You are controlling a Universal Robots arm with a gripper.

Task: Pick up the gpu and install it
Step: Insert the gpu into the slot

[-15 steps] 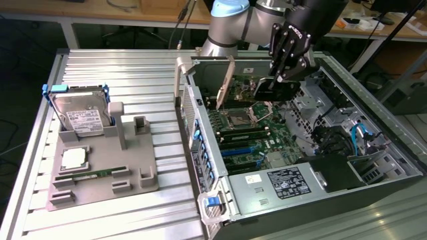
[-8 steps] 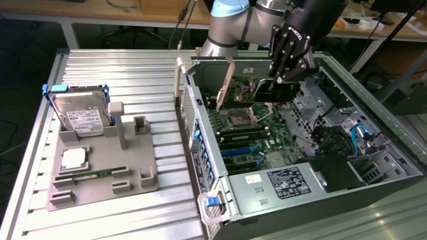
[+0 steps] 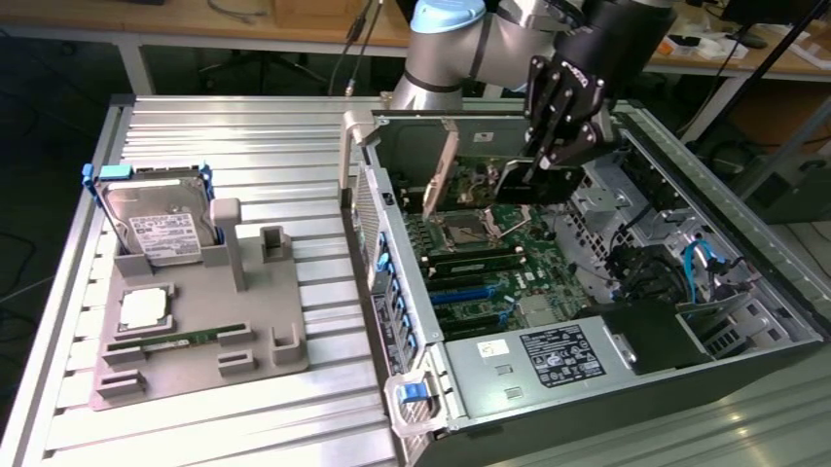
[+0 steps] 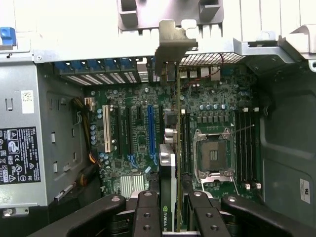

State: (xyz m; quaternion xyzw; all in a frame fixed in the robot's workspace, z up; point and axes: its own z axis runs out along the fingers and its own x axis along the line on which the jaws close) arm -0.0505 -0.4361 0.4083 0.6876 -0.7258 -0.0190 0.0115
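You've got 1 gpu (image 4: 168,170) pinched on edge in your 1 gripper (image 4: 172,213) over the mobo (image 4: 129,136), long axis w/ bracket end (image 4: 175,42) pointing at the rear slots (image 4: 94,78).

In the wrist view, the picture's lower edge is cutting off the gpu (image 4: 168,168) and the gripper (image 4: 173,197) fingers clasping it. In the exterior view, the gripper is hiding part of the gpu, and the power supply (image 3: 559,355) label print is showing too small to read.
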